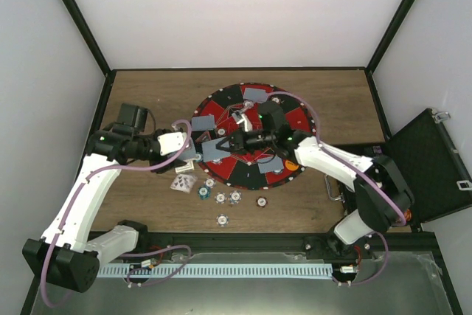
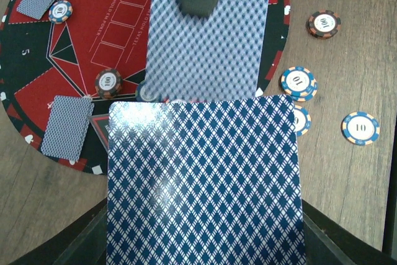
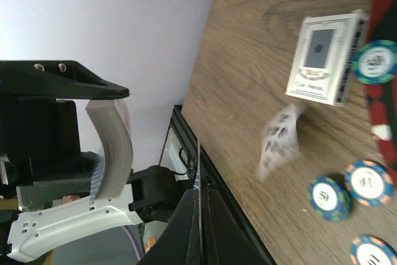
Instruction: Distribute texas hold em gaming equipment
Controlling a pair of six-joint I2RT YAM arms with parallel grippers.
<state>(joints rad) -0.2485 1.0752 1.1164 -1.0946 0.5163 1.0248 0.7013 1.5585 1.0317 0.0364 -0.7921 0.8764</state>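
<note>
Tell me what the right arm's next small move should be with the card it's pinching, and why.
Probably carry the card over the mat and lay it down. The right gripper is shut on the card's far end, and its near edge is clear of the deck held in the left gripper. Now free, it could go onto the mat.

The cards have blue and white diamonds. The round mat is red and black. The table is brown.
</note>
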